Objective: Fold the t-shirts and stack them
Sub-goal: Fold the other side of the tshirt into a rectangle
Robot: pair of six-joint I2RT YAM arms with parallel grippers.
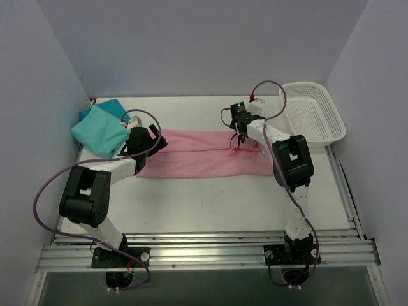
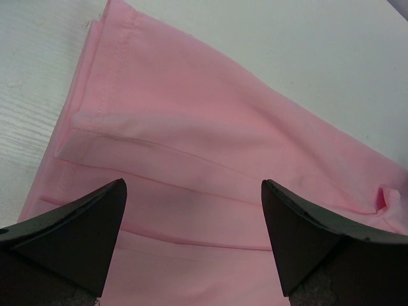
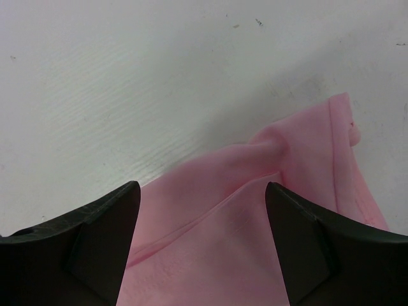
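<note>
The light pink t-shirt lies folded into a long flat strip across the middle of the table. The teal t-shirt lies folded at the far left. My left gripper is open over the strip's left end; the left wrist view shows pink folds between its spread fingers. My right gripper is open over the strip's upper edge, right of centre. The right wrist view shows a raised pink crease between its fingers.
A white plastic mesh basket stands at the far right of the table. Grey walls close in the left, back and right sides. Aluminium rails run along the near edge by the arm bases.
</note>
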